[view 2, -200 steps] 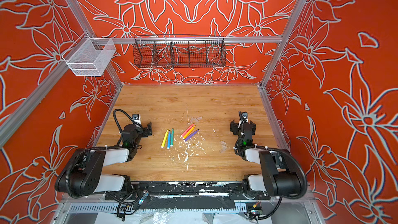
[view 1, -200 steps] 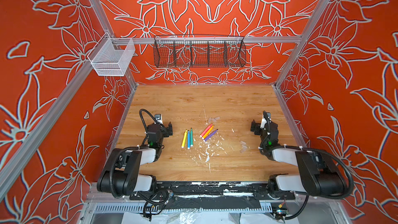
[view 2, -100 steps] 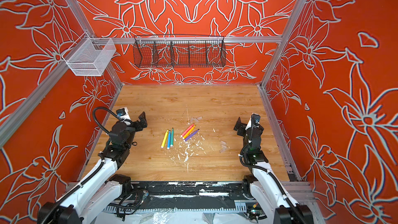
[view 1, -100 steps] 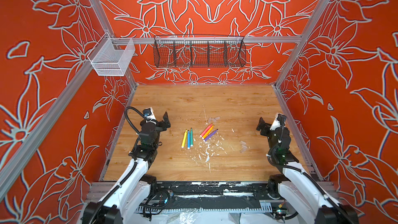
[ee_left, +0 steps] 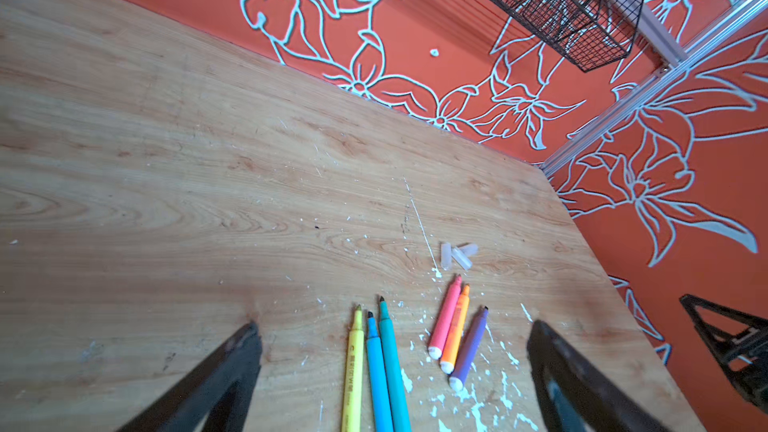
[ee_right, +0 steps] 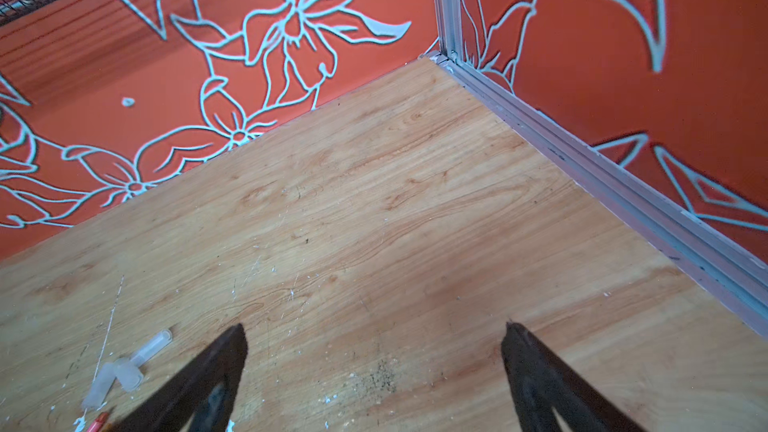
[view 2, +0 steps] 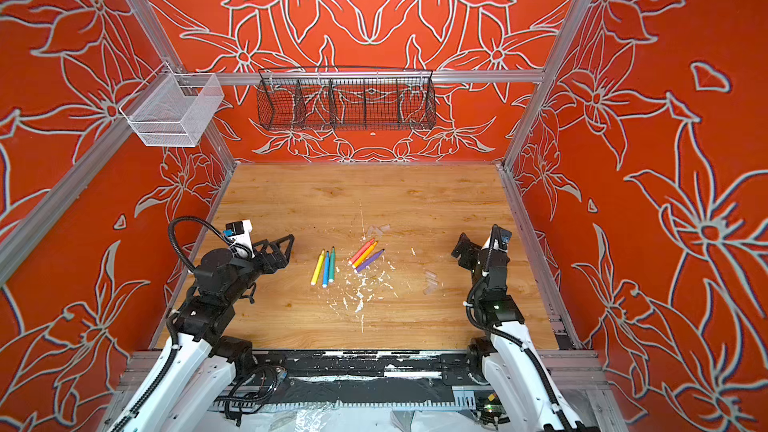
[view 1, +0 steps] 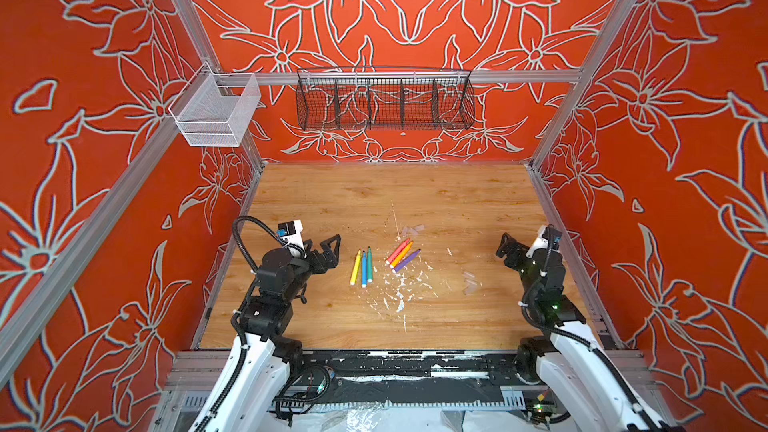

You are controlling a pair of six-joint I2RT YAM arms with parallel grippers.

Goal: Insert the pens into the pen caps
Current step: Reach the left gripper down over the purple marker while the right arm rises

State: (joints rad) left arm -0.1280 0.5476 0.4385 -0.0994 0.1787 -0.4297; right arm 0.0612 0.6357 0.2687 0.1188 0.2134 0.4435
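Six pens lie mid-table in both top views. Yellow (view 1: 355, 268), blue (view 1: 364, 270) and green (view 1: 369, 264) lie side by side. Just right of them lie pink-red (view 1: 397, 251), orange (view 1: 402, 254) and purple (view 1: 407, 260). Clear pen caps lie in one cluster behind the pens (view 1: 411, 229) and another to the right (view 1: 469, 282). My left gripper (view 1: 324, 243) hovers open, left of the pens; the left wrist view shows the pens (ee_left: 378, 371) between its wide jaws. My right gripper (view 1: 509, 245) is open and empty near the right wall, with caps (ee_right: 124, 367) beside it.
White paint flecks (view 1: 395, 292) scatter in front of the pens. A black wire basket (view 1: 384, 97) hangs on the back wall and a white mesh basket (view 1: 216, 112) on the left rail. Aluminium rails (view 1: 557, 243) border the wooden table (view 1: 374, 193).
Both arms have unfolded from a low, tucked pose and lifted their grippers above the table. The pens and caps have not moved. Both grippers stayed open.
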